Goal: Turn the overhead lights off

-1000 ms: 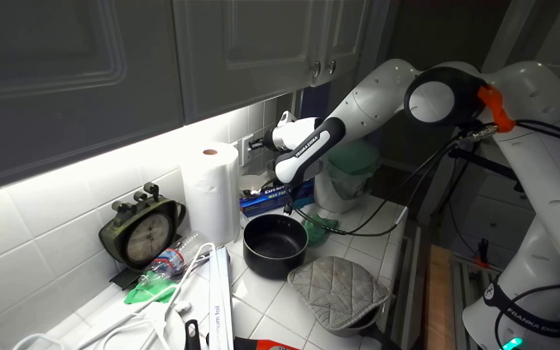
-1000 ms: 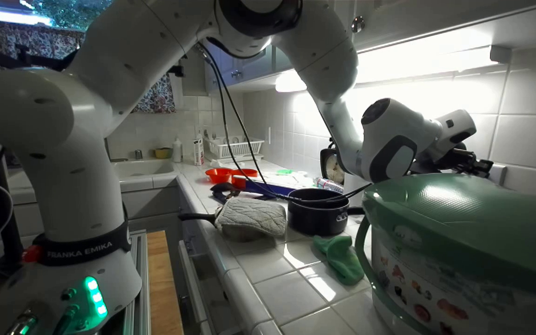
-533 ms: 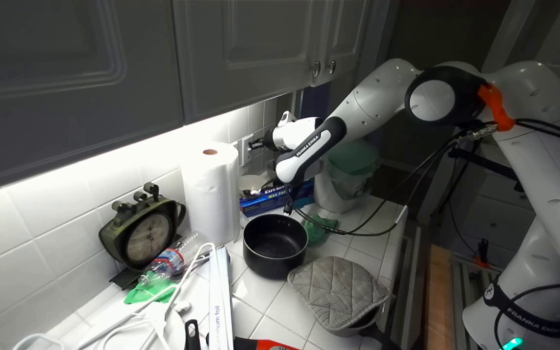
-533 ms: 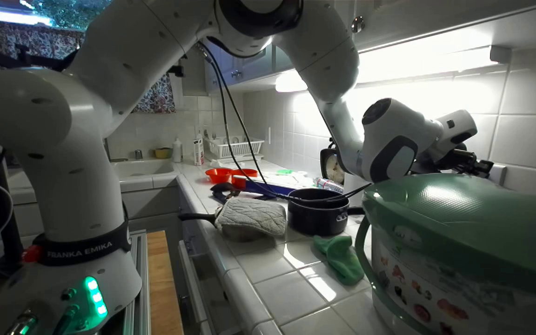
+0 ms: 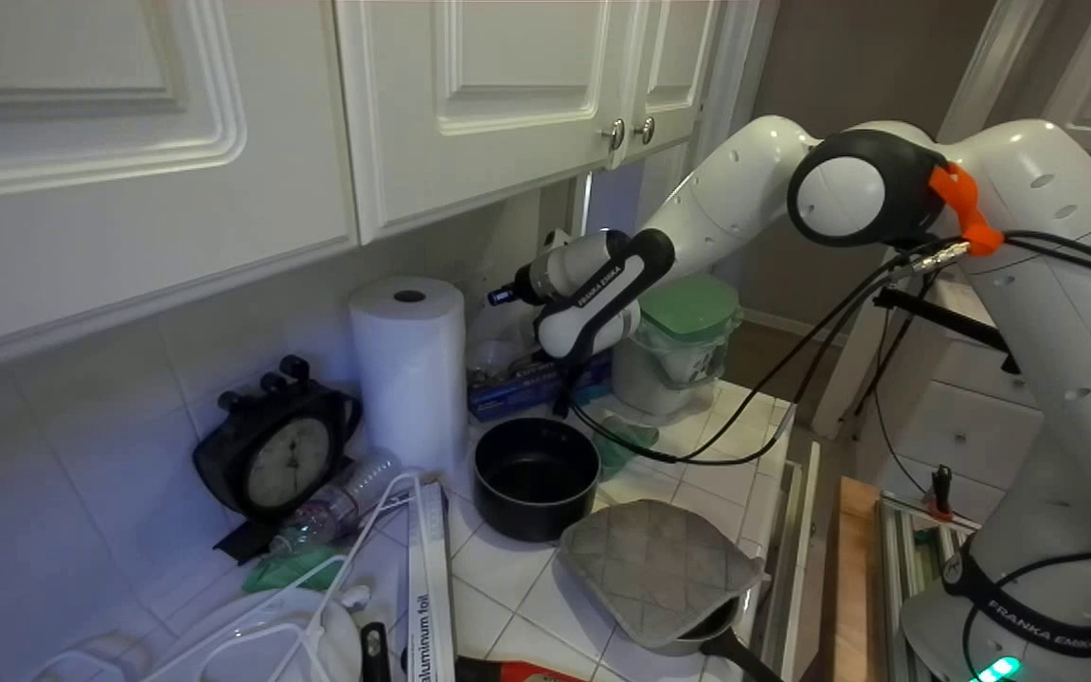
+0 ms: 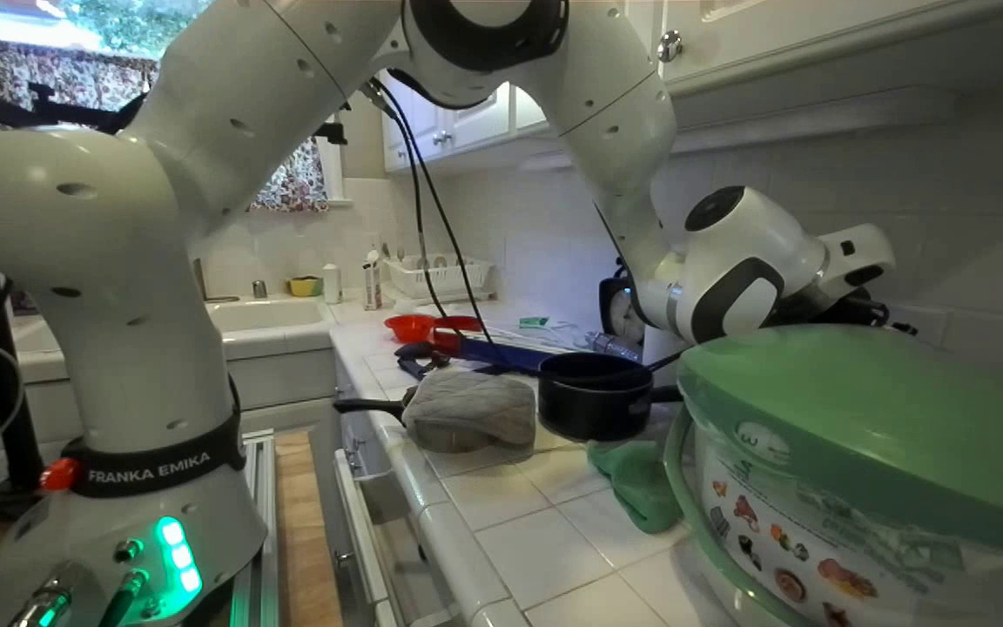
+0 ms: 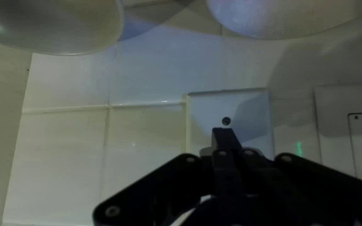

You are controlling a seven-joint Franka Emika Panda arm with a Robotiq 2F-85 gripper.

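Black pincer (image 7: 228, 138), tips together, facing a smooth white plate (image 7: 231, 106) (round screw (image 7: 226, 121) showing!); long white overhead light (image 6: 824, 115) dark; slim white box (image 5: 430, 559) reads "aluminum foil".

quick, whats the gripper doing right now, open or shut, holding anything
Gripper: closed, with nothing visibly held in the wrist view.

Along the front edge of the counter (image 6: 545, 535), room to pass opens between the lidded bin (image 6: 850, 401) near the end and the quilted pad (image 6: 468, 407), where a pan handle (image 6: 368, 406) juts past that edge. A pot (image 6: 593, 407) blocks the middle; towel roll (image 5: 410, 379) and clock (image 5: 288, 464) crowd the back edge.
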